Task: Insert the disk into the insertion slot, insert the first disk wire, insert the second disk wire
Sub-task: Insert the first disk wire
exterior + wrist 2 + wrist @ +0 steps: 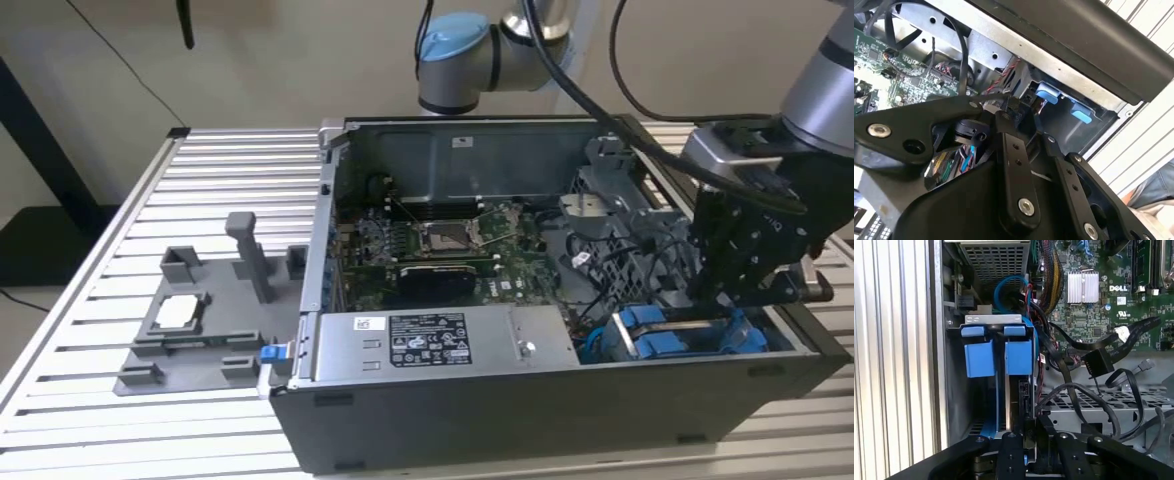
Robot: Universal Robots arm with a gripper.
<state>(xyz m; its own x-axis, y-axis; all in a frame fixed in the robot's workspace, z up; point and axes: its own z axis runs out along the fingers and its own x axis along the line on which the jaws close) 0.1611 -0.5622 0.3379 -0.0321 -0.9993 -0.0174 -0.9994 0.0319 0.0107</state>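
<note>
Inside case [534, 420], pincer [727, 303] above disk [667, 342], cables [1098, 362] beside

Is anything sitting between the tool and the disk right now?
Nothing visible does. The tool hangs just above the disk, whose blue carrier sits in the insertion slot. Loose black cables lie off to the side, toward the motherboard.
</note>
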